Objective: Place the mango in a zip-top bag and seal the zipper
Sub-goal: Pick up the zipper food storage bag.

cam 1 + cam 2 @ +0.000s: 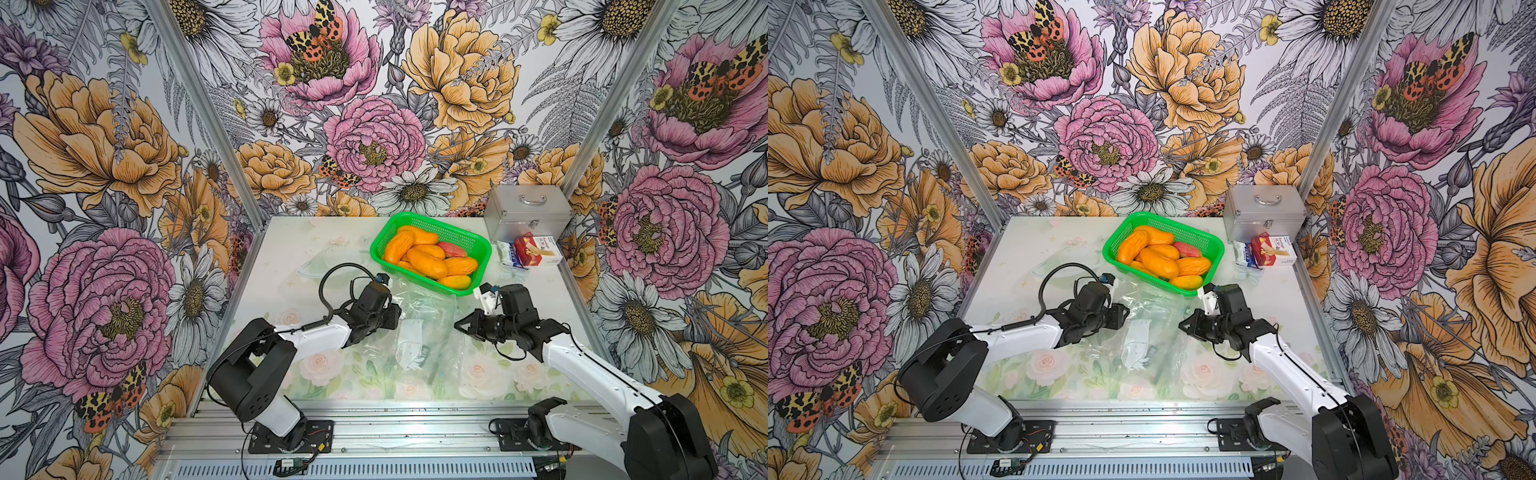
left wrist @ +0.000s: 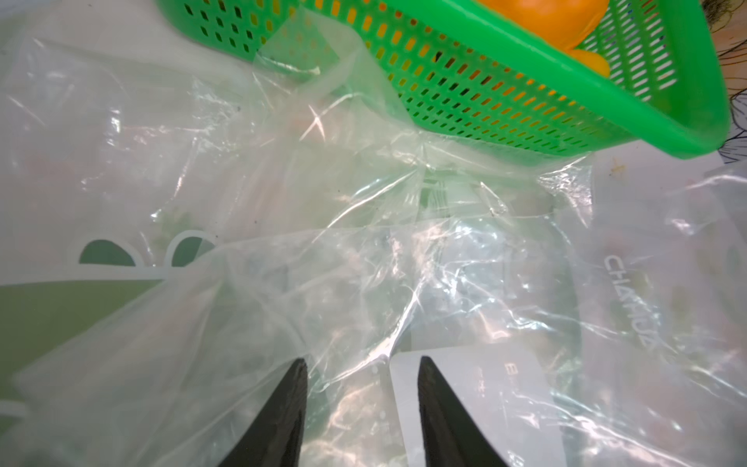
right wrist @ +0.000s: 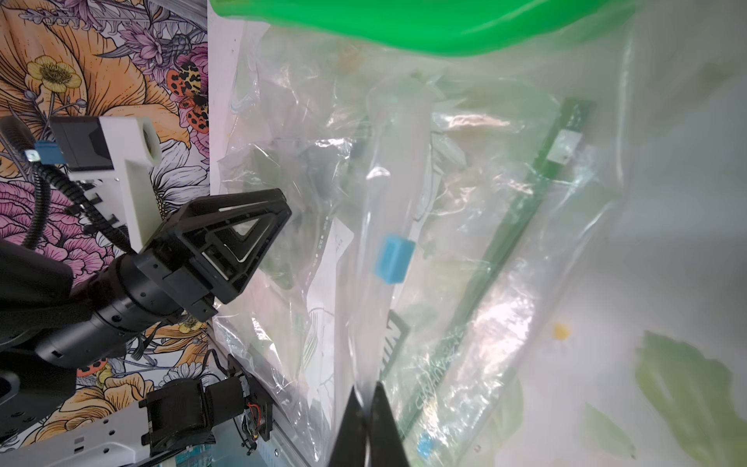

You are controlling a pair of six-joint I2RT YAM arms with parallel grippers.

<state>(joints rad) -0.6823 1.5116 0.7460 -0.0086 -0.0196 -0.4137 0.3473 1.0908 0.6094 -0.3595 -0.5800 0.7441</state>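
Observation:
Several orange mangoes (image 1: 426, 262) (image 1: 1158, 259) lie in a green basket (image 1: 484, 249) (image 1: 1219, 249) at the back of the table. In front of it, between both arms, lies a crumpled pile of clear zip-top bags (image 1: 424, 332) (image 1: 1150, 332) (image 2: 364, 250). My left gripper (image 2: 361, 364) (image 1: 388, 320) (image 3: 279, 210) hangs open over the film at the pile's left side, with nothing pinched between its fingers. At the pile's right edge my right gripper (image 3: 366, 390) (image 1: 457, 324) (image 1: 1181, 326) is shut on a clear strip of one bag. That strip carries a blue slider (image 3: 394, 258).
A silver metal case (image 1: 528, 212) stands at the back right, with a red and white box (image 1: 538, 249) in front of it. Another clear bag (image 1: 328, 262) lies at the back left. The basket's near corner (image 2: 687, 133) rests on the bag pile.

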